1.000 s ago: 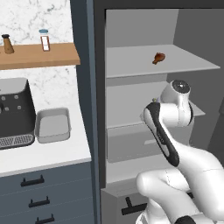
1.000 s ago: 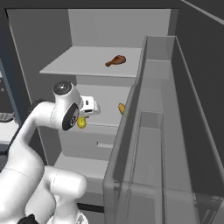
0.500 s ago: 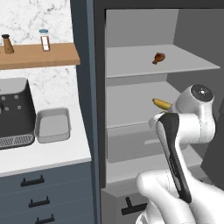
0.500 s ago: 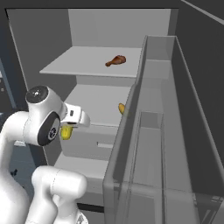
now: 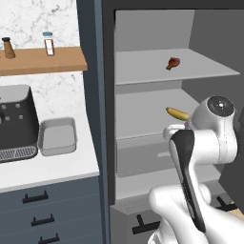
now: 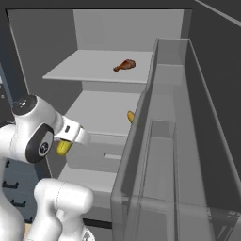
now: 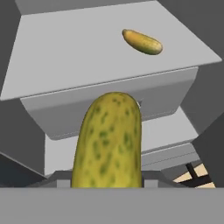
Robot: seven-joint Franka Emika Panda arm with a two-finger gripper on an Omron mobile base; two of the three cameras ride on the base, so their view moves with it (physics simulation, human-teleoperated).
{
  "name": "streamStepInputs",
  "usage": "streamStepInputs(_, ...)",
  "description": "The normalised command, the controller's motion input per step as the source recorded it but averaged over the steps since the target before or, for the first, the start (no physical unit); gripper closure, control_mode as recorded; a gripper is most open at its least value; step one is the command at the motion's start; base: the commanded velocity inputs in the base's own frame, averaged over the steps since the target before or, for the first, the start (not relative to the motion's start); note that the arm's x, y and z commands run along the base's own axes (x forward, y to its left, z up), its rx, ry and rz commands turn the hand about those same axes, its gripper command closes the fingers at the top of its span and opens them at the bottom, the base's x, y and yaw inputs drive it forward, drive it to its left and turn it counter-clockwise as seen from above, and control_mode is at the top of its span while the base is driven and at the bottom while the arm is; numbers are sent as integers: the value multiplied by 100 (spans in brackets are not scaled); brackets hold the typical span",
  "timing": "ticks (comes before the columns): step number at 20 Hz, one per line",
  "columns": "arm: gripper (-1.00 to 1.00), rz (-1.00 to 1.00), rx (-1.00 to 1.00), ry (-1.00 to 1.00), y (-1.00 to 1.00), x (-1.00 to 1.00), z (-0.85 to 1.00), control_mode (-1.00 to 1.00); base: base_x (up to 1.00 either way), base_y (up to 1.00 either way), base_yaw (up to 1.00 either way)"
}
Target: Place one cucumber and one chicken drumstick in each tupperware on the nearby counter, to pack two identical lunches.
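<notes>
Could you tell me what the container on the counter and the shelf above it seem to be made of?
The container looks like matte light-grey plastic: an even colour, rounded corners and a flared rim, no shine. The shelf looks like wood: warm brown, flat and unglossy, though no grain shows, so it could be a laminate.

Rendered domestic kitchen. An open refrigerator [image 5: 157, 119] with grey shelves stood beside a white counter [image 5: 47, 167] over dark drawers [image 5: 43, 214]; a coffee machine [image 5: 16, 121], marble backsplash [image 5: 38, 24] and wooden shelf [image 5: 43, 59] with shakers completed it.

marble wall [image 5: 28, 19], wooden shelf [image 5: 43, 61], perhaps an open fridge [image 5: 157, 71].
</notes>
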Motion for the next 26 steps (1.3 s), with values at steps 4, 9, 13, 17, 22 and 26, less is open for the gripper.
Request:
streamStepInputs(4, 100, -1, 0, 0, 0, 0, -6, -100, 0, 0, 0)
streamStepInputs(9, 100, 0, 1, 0, 0, 0, -4, -100, 0, 0, 0)
streamStepInputs(13, 100, 7, 4, 1, 0, 0, -17, -100, 0, 0, 0)
streamStepInputs(17, 100, 3, 2, 2, 0, 0, -10, 100, -6, 1, 11)
streamStepInputs(22, 100, 0, 0, 0, 0, 0, 0, 100, -40, 36, 7)
streamStepInputs(26, 100, 0, 0, 0, 0, 0, 0, 100, -83, 58, 0)
